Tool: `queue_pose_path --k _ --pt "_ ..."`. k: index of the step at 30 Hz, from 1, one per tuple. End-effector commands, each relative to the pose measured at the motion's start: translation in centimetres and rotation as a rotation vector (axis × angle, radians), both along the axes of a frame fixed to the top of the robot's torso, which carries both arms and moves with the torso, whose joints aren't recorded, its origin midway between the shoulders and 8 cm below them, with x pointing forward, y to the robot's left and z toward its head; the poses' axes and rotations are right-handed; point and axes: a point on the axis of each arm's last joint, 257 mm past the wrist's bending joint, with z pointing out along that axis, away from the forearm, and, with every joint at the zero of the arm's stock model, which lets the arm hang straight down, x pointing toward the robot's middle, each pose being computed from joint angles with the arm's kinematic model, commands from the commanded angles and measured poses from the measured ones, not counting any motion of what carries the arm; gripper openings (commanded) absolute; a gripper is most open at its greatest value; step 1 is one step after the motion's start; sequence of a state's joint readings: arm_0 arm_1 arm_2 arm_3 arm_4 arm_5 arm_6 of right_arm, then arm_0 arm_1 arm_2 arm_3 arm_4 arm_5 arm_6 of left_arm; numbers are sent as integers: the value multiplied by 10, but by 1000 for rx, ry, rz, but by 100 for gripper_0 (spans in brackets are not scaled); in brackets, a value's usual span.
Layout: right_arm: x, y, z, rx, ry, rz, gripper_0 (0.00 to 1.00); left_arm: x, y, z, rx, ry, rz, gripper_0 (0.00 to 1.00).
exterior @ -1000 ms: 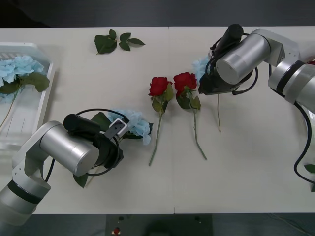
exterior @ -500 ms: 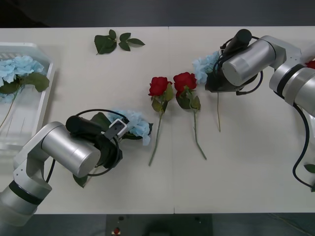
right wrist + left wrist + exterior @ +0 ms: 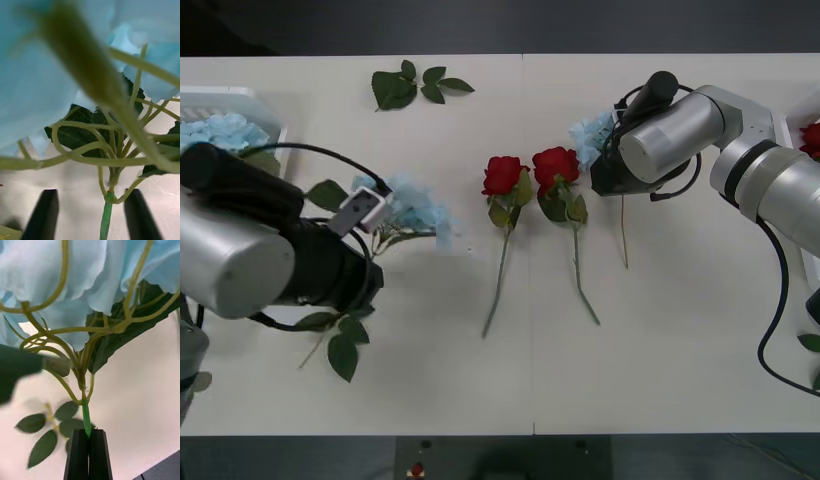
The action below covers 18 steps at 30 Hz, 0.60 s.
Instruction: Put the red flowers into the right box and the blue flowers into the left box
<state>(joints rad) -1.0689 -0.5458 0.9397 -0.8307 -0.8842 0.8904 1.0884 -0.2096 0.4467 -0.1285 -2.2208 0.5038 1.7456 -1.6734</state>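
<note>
My left gripper is shut on the green stem of a blue flower. In the front view that blue flower hangs above the table at the left, held by the left gripper. My right gripper stands open, one finger on each side of the stem of a second blue flower. In the front view the right gripper sits over that flower. Two red flowers lie side by side mid-table. The left box holds blue flowers. A red flower lies by the right box rim.
Loose green leaf sprigs lie at the back of the table. Another leaf shows at the right edge. The right arm's black cable loops down along the right side. Bare tabletop stretches in front of the roses.
The left arm has lifted its blue flower off the table and carried it left, toward the left box. The right gripper shifted slightly over the other blue flower.
</note>
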Motion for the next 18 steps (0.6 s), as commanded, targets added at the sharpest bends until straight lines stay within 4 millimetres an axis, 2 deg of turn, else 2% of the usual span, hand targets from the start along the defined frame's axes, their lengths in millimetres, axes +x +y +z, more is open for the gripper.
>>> queue_pose_path --k 1,2,4,5,7,8,10,11,13,14,16,17,18 --pt "12 10 21 -9 -37 51 2 12 27 80 -63 -173 101 0" --pt "12 10 21 -11 -38 51 0 13 34 89 -66 -196 118 0" --pt "12 8 22 -14 -38 54 0 20 63 121 -80 -294 192 0" --pt "13 7 22 -16 -38 54 0 22 71 129 -85 -316 212 0" --pt "13 4 23 -14 -38 55 0 32 108 159 -95 -419 297 0" --pt "13 2 24 -12 -38 54 0 34 117 164 -92 -439 318 0" --pt "14 -2 29 8 -38 59 0 40 153 185 -75 -516 394 0" --pt "15 -4 32 13 -39 64 0 42 162 190 -66 -532 413 0" --pt "19 -11 45 42 -47 90 0 49 195 204 -29 -575 479 0" --pt "20 -14 50 50 -51 99 0 51 204 207 -16 -583 497 0" --pt "21 -17 67 84 -64 152 0 60 237 217 29 -611 557 0" --pt "21 -17 72 99 -69 168 0 63 244 219 35 -619 567 0" --pt "21 -17 82 126 -79 193 0 69 258 222 45 -635 590 0"
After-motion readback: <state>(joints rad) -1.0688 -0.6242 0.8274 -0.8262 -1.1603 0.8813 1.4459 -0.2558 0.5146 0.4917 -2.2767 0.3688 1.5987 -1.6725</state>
